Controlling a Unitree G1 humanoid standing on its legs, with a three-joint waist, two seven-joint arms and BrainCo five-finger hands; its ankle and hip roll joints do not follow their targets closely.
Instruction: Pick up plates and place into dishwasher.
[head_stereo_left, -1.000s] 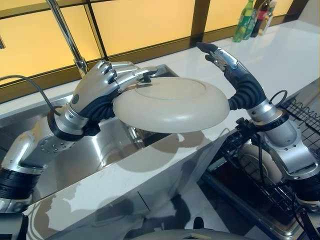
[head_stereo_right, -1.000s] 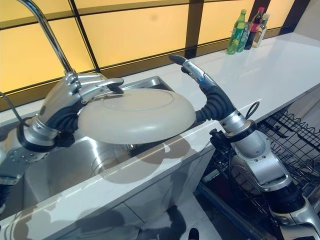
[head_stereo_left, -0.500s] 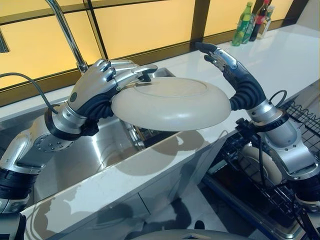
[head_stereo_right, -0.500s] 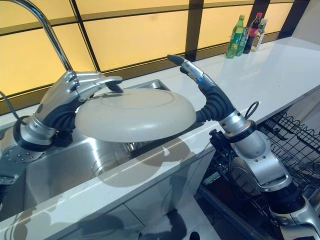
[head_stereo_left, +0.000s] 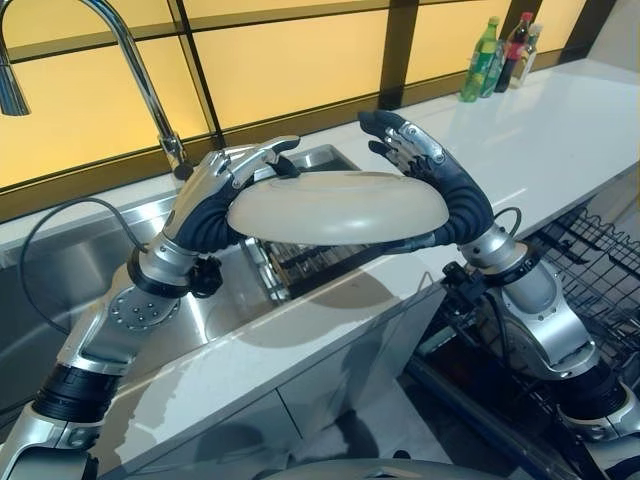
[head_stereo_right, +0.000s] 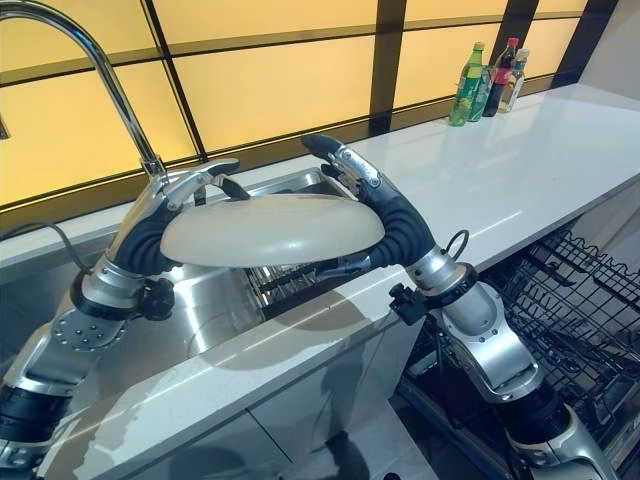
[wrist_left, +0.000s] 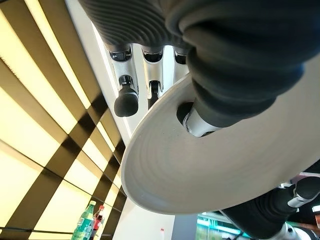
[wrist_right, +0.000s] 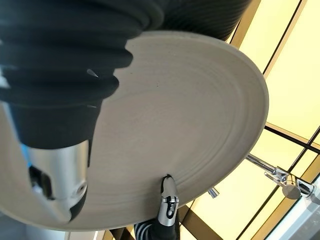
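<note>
Two hands share one cream plate, held upside down and roughly level above the counter's front edge and the sink. The left hand has its thumb curled under the rim, pressing the plate's inner face, as the left wrist view shows, while its fingers lie over the upturned base; that is a pinch on the near-left rim. The right hand cups the opposite rim: its thumb sits beneath the plate and its fingers arch above the base without clearly touching it, so its grasp looks loose, perhaps still settling. This opposed hold reads as a handover from left hand to right, sensible because the dishwasher rack lies open low beside the right arm, well apart from the plate. Past the right fingertips stand bottles at the counter's far end; behind the left fingers rises the faucet. A dish rack in the sink lies below the plate.
</note>
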